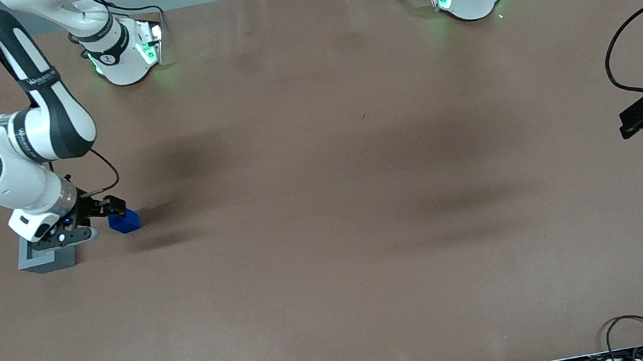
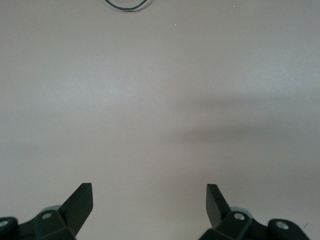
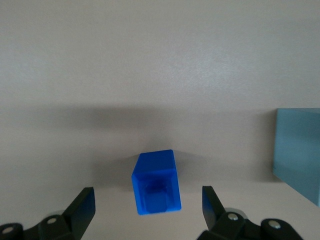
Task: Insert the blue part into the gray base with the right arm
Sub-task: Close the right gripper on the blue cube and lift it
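My gripper (image 3: 147, 210) is wide open w/ nothing held, hovering over the blue part (image 3: 156, 182) on the table just beside the gray base (image 1: 47, 255), so I should center fingers (image 3: 82, 205) on its sides, drop straight, squeeze evenly.

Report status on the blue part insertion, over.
Gripper open, low over the table, fingers either side of the blue part, not gripping. Blue part on the table beside the gray base, not inserted. Nothing between them.
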### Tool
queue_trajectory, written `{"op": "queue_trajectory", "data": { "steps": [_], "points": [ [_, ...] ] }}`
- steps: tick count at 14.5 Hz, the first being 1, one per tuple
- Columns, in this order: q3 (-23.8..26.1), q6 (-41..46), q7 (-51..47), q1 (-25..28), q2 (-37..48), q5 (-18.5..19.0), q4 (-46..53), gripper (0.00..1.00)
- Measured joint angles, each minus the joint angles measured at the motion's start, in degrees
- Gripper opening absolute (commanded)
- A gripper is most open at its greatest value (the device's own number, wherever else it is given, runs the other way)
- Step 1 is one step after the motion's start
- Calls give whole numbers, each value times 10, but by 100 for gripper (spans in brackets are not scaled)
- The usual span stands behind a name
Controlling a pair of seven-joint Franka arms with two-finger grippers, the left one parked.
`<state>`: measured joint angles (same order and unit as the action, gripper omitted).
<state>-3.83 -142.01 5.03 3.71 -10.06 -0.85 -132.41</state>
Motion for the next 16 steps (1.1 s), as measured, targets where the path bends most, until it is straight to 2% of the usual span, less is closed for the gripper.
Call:
{"op": "queue_trajectory", "data": {
  "steps": [3,9,10,12,14,16],
  "points": [
    [-1,-20,15,-5,-24,0,-4,76],
    [-1,-21,21,-11,-44,0,-4,72],
    [0,-21,21,-11,-46,0,-4,63],
    [0,-21,21,-11,-49,0,-4,37],
    [0,-21,21,-11,-51,0,-4,18],
    [0,-21,21,-12,-51,0,-2,10]
  ]
}}
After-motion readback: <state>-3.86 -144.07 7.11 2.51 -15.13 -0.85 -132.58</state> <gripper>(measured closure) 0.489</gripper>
